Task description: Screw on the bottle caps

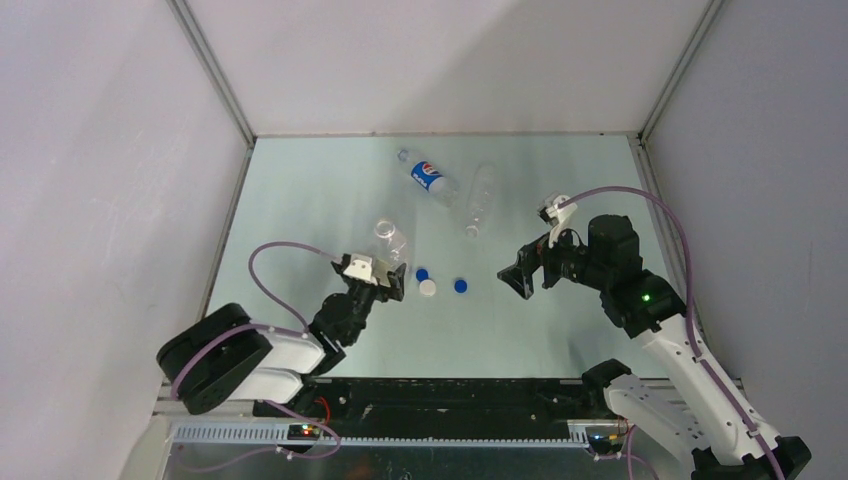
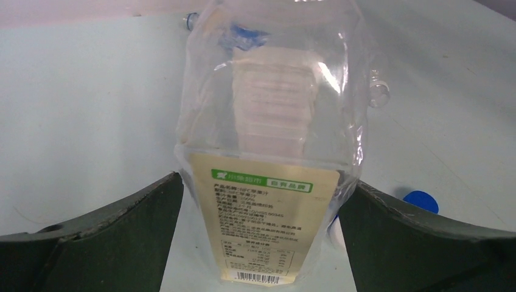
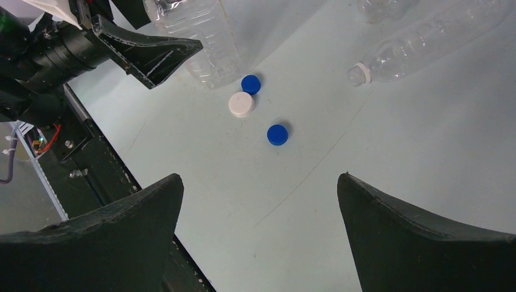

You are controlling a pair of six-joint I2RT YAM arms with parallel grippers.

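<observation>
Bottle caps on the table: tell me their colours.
Two blue caps and one white cap; the right wrist view shows them best.

Soft, even light is coming from above, so the table (image 1: pixel 300 200) is looking pale and bright. The blue cap (image 3: pixel 277 134) is casting only a small, soft shadow. The labelled bottle (image 2: pixel 274 91) is showing white glare, and its print is appearing slightly blurred.

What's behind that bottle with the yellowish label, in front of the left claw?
Behind the labelled bottle lie the Pepsi bottle and the plain bottle. Its label hides the table right behind it.
</observation>
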